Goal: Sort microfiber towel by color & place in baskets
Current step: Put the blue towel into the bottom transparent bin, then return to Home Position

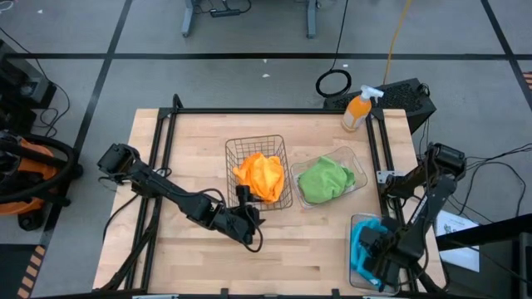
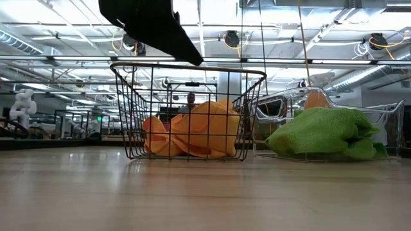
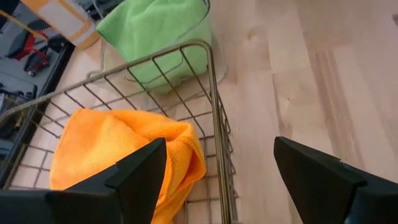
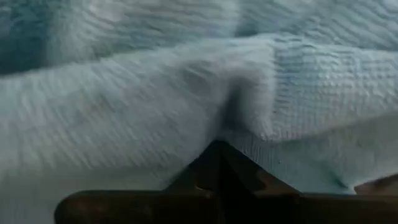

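Looking down, we see the sorting nearly done, colours kept apart: orange towels (image 1: pixel 259 175) in the wire basket (image 1: pixel 233 150), green towels (image 1: pixel 323 179) in the clear tub (image 1: pixel 357 172), blue towels (image 1: pixel 362 247) in the clear bin (image 1: pixel 356 221) at the table's right edge. Our left gripper (image 1: pixel 246 218), fingers spread and empty, hovers low beside the wire basket, arm stretched across the table. Our right gripper (image 1: pixel 376 249) reaches down into the bin, fingers pinched together on blue towel.
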{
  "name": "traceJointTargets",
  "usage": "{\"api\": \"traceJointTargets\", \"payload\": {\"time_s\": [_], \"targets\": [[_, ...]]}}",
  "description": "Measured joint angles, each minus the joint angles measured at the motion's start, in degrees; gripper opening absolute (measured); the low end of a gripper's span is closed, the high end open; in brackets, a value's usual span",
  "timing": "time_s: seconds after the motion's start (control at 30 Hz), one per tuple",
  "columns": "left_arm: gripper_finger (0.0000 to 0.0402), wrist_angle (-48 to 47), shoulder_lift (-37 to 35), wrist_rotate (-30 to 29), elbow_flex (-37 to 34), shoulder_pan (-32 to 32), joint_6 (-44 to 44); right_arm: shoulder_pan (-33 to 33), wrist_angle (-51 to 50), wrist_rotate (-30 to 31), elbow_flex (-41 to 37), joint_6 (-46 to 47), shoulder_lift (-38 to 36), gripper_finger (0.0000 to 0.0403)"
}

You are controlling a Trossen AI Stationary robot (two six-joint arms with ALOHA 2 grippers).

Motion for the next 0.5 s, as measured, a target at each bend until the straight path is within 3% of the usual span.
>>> {"api": "traceJointTargets", "payload": {"time_s": [0.27, 0.5], "targets": [[0.0301, 2.6, 0.0, 0.0, 0.0, 0.1, 2.6, -0.4, 2.6, 0.2, -1.4, -1.3, 0.0, 0.0001], [0.0301, 2.8, 0.0, 0.0, 0.0, 0.1, 3.6, -0.4, -8.3, 0.8, 9.2, -2.0, 0.0, 0.0004]]}}
